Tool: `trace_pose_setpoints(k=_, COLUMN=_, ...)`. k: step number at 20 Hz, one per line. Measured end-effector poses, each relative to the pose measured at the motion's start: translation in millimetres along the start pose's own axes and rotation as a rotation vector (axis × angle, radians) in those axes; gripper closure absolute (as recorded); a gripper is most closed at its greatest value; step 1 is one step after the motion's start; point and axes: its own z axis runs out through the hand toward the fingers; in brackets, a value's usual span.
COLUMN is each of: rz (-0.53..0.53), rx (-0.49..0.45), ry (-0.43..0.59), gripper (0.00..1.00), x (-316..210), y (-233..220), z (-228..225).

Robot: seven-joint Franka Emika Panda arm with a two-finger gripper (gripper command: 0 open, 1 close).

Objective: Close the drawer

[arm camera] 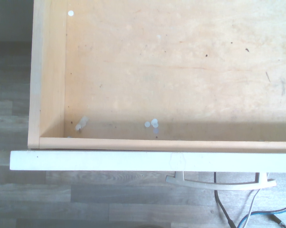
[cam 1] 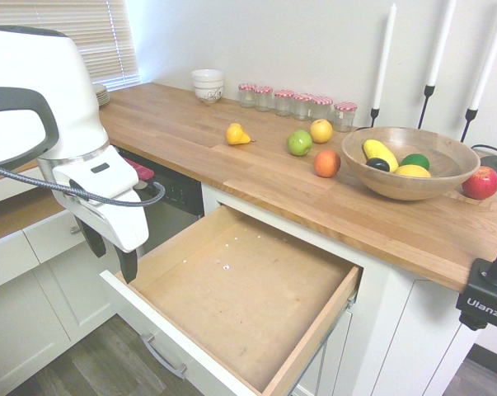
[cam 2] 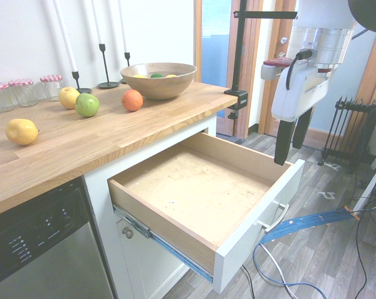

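Note:
The drawer (cam 1: pixel 232 289) stands pulled far out from under the wooden counter. It is wide and deep, with a bare light wood floor (cam 2: pixel 200 187) and a white front. A slim bar handle (cam 1: pixel 161 356) sits on that front, and the handle (arm camera: pixel 221 183) also shows in the wrist view just beyond the front's top edge (arm camera: pixel 133 160). My gripper (cam 1: pixel 114 266) hangs open and points down, above the front, touching nothing. From the other side the gripper (cam 2: pixel 288 154) is high above the front, with nothing between its fingers.
On the countertop (cam 1: pixel 232 177) lie a lemon (cam 1: pixel 236 134), an apple (cam 1: pixel 299 143), an orange (cam 1: pixel 326 163), a wooden fruit bowl (cam 1: pixel 409 161), jars (cam 1: pixel 297 101) and candle holders. A dishwasher (cam 2: pixel 38 249) sits beside the drawer. White cabinets (cam 1: pixel 17 272) stand behind the arm.

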Motion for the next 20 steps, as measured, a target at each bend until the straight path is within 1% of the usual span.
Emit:
trace_pose_setpoints(k=10, rz=0.030, rx=-0.025, ry=0.014, gripper=0.00, x=-15.8, y=4.2, z=14.4)
trace_pose_setpoints(k=20, rz=0.060, rx=-0.007, ry=0.022, gripper=0.00, x=-38.2, y=39.5, z=14.6)
